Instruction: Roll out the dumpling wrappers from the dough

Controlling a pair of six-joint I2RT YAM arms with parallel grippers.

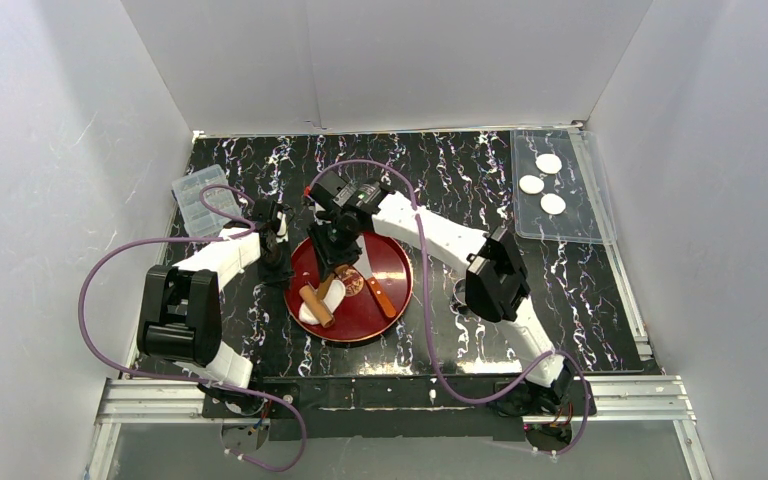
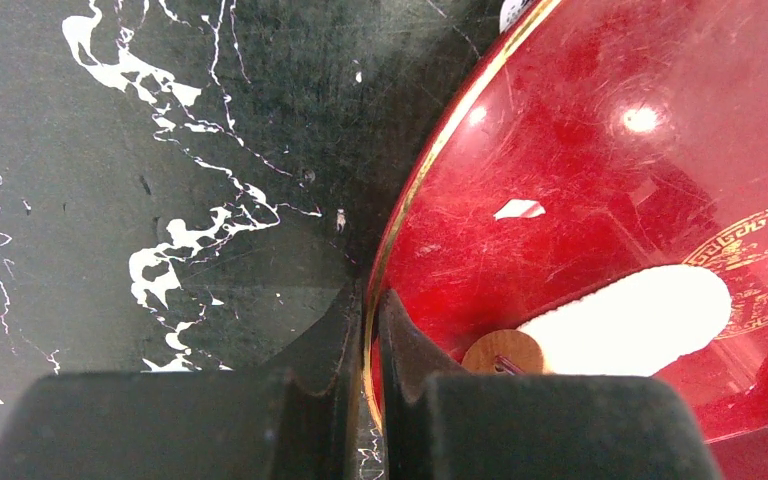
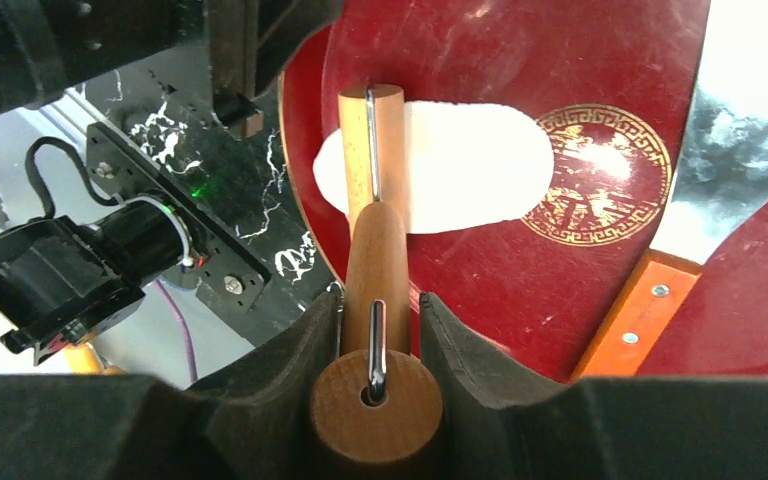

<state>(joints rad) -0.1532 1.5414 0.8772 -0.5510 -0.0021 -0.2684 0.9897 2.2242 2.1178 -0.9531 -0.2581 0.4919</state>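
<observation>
The dough [image 3: 460,165] lies as a flattened white oblong on the red plate [image 3: 520,60], near its left side [image 1: 322,297]. A wooden rolling pin [image 3: 372,140] rests across the dough's left end. My right gripper [image 3: 378,320] is shut on the pin's handle, reaching in from the back [image 1: 335,268]. My left gripper [image 2: 370,320] is shut on the plate's gold rim [image 2: 410,200] at the plate's left edge [image 1: 282,262]. The dough [image 2: 630,320] and the pin's end [image 2: 503,352] show just past the left fingers. Three dumpling wrappers [image 1: 543,184] lie in a clear tray [image 1: 585,225] at the back right.
A scraper with an orange handle [image 1: 382,295] lies on the plate's right half, its blade [image 3: 730,150] next to the dough. A clear plastic box [image 1: 205,200] sits at the back left. White walls enclose the black marbled table [image 1: 460,170].
</observation>
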